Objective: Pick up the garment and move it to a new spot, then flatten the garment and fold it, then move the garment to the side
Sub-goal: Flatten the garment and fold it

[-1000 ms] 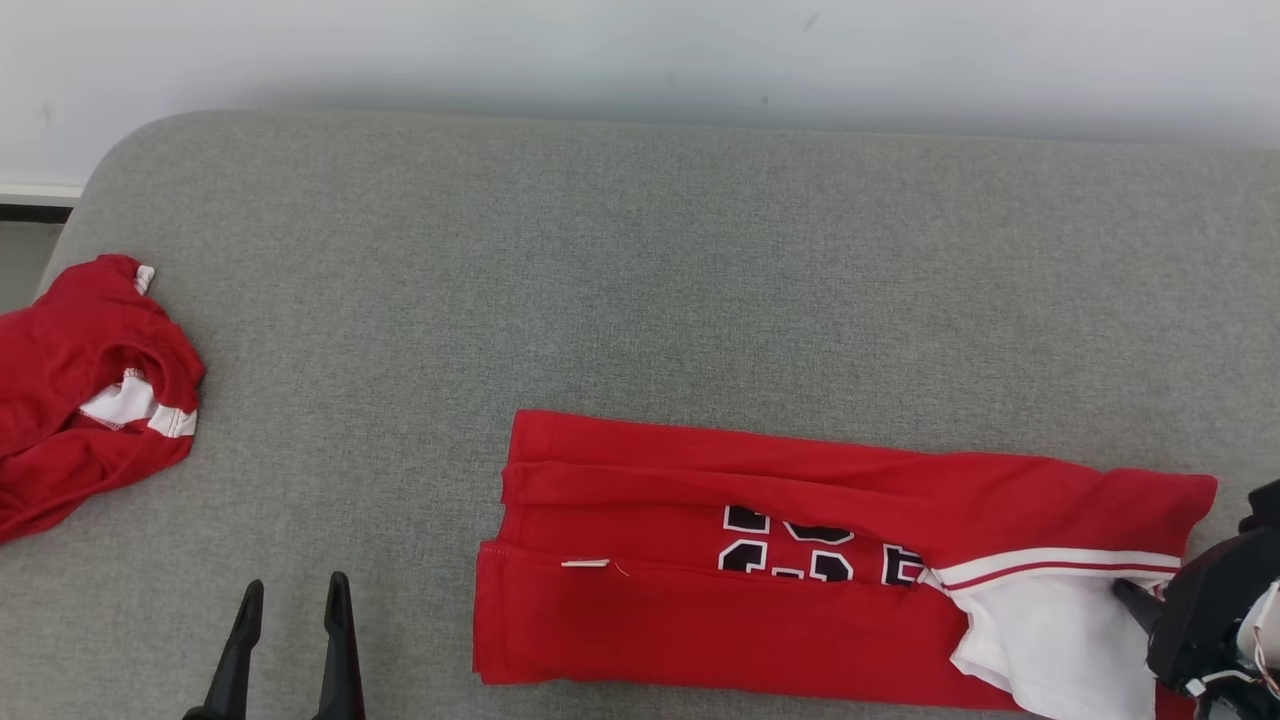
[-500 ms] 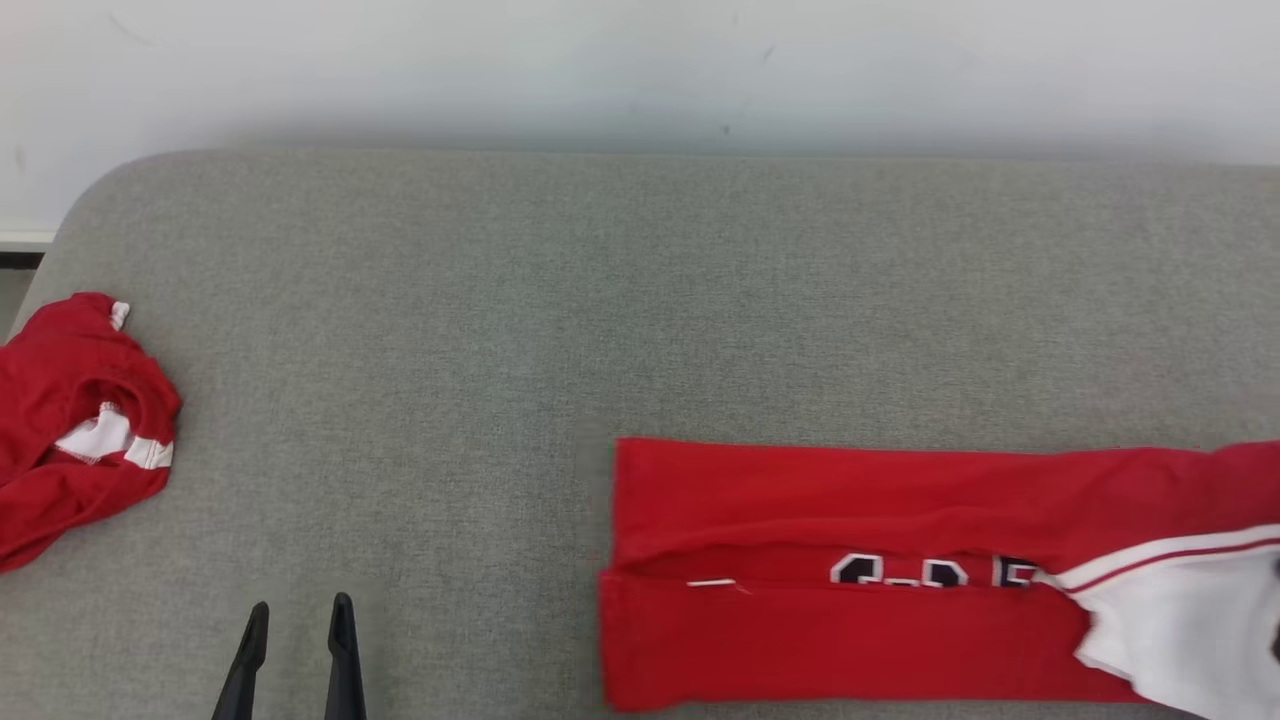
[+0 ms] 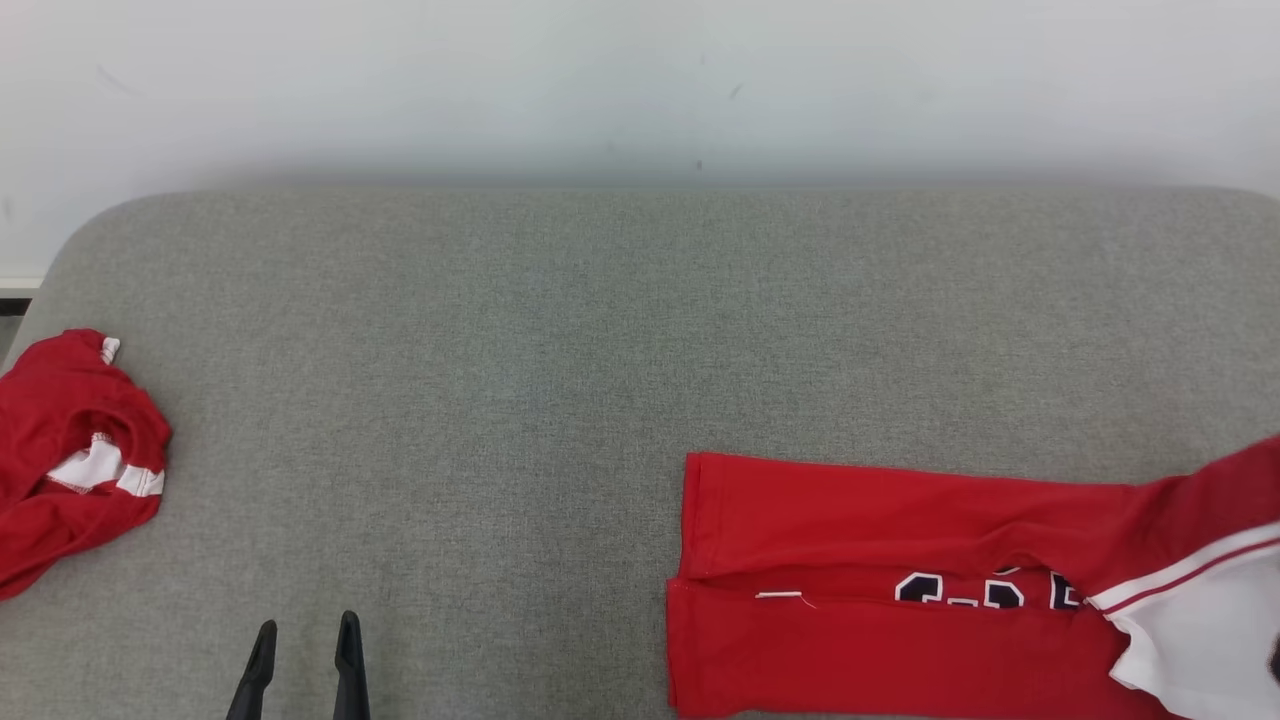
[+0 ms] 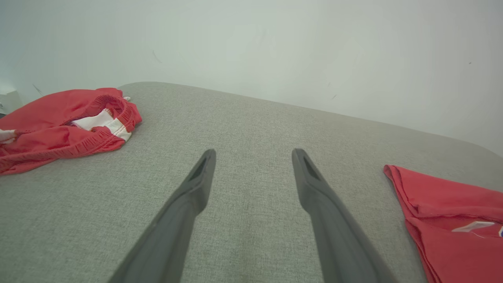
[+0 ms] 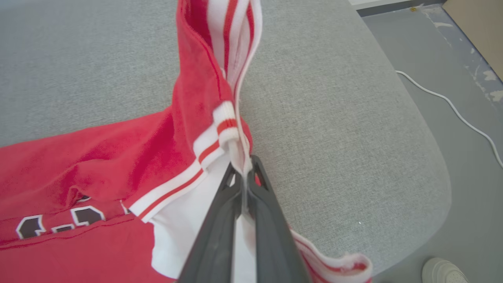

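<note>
Inside my right claw (image 5: 245, 167): jersey (image 5: 98, 165) trim, pinched tight. Left claw (image 4: 253, 155) wide, idle. Lift the trim, steady, so folds hold.

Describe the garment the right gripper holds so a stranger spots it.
On the right end of the grey cushion lies a long folded red jersey, its white-trimmed edge pinched by the right gripper. Unlike the crumpled red shorts at the left end, it shows dark numerals.

Garment (image 3: 900, 520): soft red knit cloth, matt, w/ white ribbed trim. Grey pad (image 3: 500, 350): coarse woven fabric, matt. Left gripper (image 3: 306, 628) fingers: smooth dark plastic, semi-matt.
</note>
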